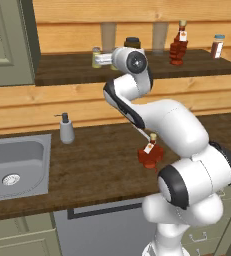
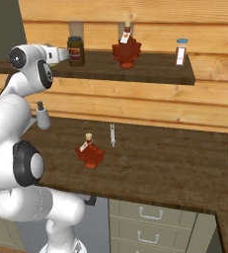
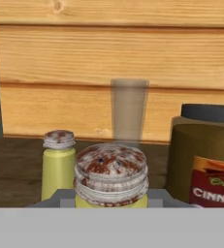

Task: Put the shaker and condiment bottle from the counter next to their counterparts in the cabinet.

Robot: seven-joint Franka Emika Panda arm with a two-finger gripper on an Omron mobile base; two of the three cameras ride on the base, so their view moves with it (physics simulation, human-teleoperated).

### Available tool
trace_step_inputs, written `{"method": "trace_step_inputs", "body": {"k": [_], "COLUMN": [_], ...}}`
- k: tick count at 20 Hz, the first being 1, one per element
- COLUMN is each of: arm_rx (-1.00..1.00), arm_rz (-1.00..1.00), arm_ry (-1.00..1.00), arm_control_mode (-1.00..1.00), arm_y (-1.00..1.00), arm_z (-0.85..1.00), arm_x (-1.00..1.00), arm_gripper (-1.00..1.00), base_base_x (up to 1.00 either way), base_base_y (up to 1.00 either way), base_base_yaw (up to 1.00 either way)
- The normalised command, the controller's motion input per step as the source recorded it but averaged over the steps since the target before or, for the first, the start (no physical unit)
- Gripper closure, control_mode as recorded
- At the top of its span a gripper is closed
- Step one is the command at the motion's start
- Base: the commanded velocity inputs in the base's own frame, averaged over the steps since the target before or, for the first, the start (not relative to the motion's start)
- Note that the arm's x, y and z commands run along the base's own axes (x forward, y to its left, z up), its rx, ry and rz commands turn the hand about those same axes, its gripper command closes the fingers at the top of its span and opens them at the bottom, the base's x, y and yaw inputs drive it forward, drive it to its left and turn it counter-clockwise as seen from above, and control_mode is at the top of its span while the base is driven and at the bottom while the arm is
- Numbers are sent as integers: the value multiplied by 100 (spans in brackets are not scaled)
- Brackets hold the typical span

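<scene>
My gripper [image 1: 100, 59] reaches into the cabinet [image 1: 77, 75] at its left end, shut on the yellow-green shaker [image 3: 111, 177], whose speckled grey cap sits close in the hand view. Its twin shaker [image 3: 58, 163] stands just behind and to the left on the dark cabinet floor. Further right in the cabinet stands a red ridged condiment bottle [image 1: 178, 47] with a tan cap. The matching red bottle [image 1: 150, 153] stands on the counter [image 1: 97, 165], beside my arm's lower links, also seen as the bottle [image 2: 90, 151] in the right base view.
A dark brown jar [image 3: 205, 155] with a red label stands right of the held shaker. A reddish-brown shaker [image 1: 217, 46] is at the cabinet's right end. A translucent glass [image 3: 128, 111] stands behind. On the counter are a grey soap pump [image 1: 66, 129] and a steel sink [image 1: 12, 165].
</scene>
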Motion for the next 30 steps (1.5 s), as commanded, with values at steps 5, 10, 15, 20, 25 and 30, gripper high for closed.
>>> {"method": "trace_step_inputs", "body": {"k": [5, 10, 15, 20, 25, 30], "arm_rx": [0, 0, 0, 5, 0, 0], "arm_rz": [-2, 0, 0, 0, 0, 0], "arm_ry": [0, 0, 0, 4, 2, 0], "arm_control_mode": [-100, -100, -100, -100, -100, -100], "arm_y": [0, 4, 11, 18, 16, 7], "arm_z": [-6, -17, -4, 0, -2, -9], "arm_x": [37, 26, 25, 30, 27, 25], "arm_gripper": [100, 100, 100, 100, 100, -100], "base_base_x": [0, 0, 0, 0, 0, 0], "base_base_y": [0, 0, 0, 0, 0, 0], "base_base_yaw": [0, 0, 0, 0, 0, 0]}}
